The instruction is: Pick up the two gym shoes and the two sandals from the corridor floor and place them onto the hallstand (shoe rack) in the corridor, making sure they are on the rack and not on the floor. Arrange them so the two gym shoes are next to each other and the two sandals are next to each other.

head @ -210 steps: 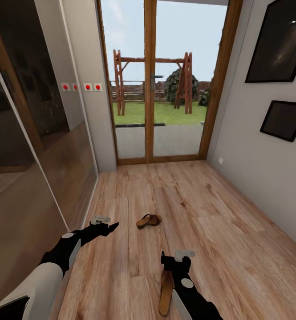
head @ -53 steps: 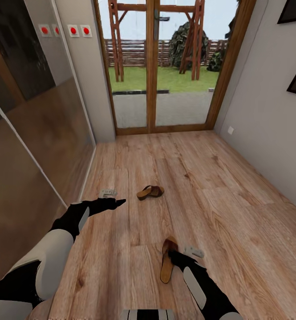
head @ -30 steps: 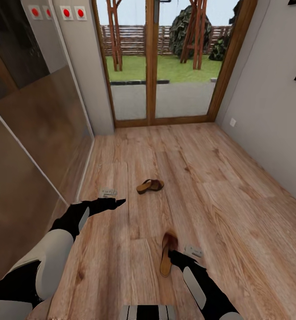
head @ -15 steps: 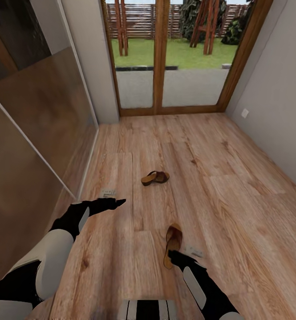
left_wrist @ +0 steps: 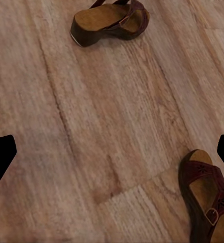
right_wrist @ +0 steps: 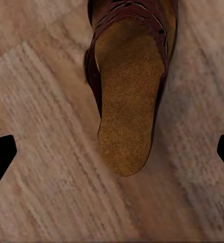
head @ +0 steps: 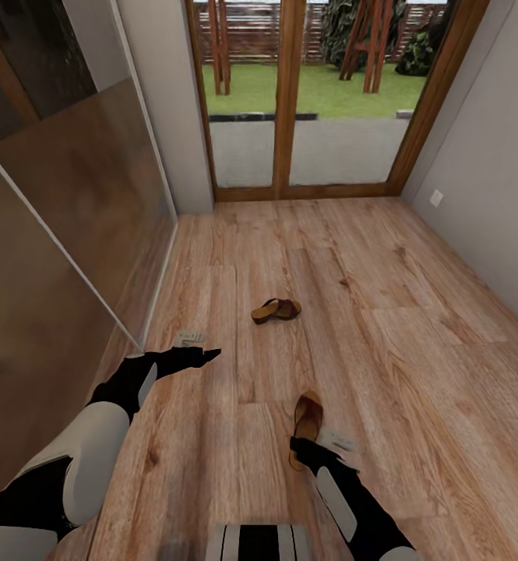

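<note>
Two brown sandals lie on the wood-plank corridor floor (head: pixel 414 351). The farther sandal (head: pixel 276 310) (left_wrist: pixel 109 20) lies sole down mid-floor. The nearer sandal (head: pixel 306 423) (left_wrist: pixel 208 197) (right_wrist: pixel 127 101) lies flat, toe pointing away from me. My right gripper (head: pixel 297 449) (right_wrist: pixel 112 152) hangs open just over its heel end, one finger on each side of it, not touching. My left gripper (head: pixel 209 355) (left_wrist: pixel 112 152) is open over bare floor, left of both sandals. The gym shoes and the hallstand are out of view.
A wood-framed glass double door (head: pixel 290 117) closes the far end of the corridor. Glossy sliding wardrobe panels (head: pixel 72 218) run along the left side. A grey wall (head: pixel 492 140) with a socket (head: pixel 436 198) bounds the right. My base (head: pixel 259 543) shows at the picture's lower edge.
The head camera has tilted down and shifted, so the door sits higher in the picture. The right gripper has come back from the nearer sandal's toe end to its heel. The left arm has held still.
</note>
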Controlling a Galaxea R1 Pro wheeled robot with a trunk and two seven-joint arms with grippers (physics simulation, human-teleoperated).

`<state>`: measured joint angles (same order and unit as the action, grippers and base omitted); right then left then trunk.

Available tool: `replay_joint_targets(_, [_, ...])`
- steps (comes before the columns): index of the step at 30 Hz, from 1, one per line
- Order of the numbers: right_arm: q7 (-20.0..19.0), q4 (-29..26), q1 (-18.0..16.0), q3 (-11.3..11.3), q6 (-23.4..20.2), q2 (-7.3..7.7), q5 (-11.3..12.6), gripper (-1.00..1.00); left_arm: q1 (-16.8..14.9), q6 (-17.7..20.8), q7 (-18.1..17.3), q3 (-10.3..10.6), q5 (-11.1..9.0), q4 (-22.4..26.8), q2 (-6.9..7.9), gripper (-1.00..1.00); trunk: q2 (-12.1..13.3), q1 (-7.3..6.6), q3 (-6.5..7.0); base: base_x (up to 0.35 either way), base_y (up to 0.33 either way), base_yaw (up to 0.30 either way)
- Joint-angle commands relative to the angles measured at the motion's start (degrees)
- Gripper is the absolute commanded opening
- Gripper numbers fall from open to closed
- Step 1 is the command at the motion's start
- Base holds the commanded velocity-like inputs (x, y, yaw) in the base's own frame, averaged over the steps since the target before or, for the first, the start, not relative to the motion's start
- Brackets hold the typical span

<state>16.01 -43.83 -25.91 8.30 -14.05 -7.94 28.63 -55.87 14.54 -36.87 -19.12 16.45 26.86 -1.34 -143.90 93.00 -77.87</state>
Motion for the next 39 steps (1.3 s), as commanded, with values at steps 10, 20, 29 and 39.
replay_joint_targets(10, [9.30,-0.41,-0.23,0.35,-0.14,-2.06,0.54,1.00,-0.03,0.58,-0.40,-0.48,0.25,0.12,-0.29,1.00,-0.02,-0.01,-0.05,0.000,0.000,0.001])
replay_joint_targets(20, [10.32,-0.38,-0.28,0.37,-0.01,-2.06,0.55,1.00,-0.10,0.51,-0.34,-0.47,0.25,0.12,-0.92,1.00,-0.02,-0.01,-0.05,0.000,0.000,0.000])
replay_joint_targets(29, [10.25,-0.41,-0.28,0.35,-0.01,-2.06,0.55,1.00,-0.11,0.49,-0.31,-0.48,0.25,0.14,-1.06,1.00,-0.08,0.12,-1.25,0.000,0.000,0.011])
replay_joint_targets(39, [10.19,-0.47,-0.28,0.40,-0.09,-2.06,0.55,1.00,-0.19,0.49,-0.31,-0.48,0.25,0.18,-1.09,1.00,-0.22,0.38,-4.10,0.000,0.000,0.147])
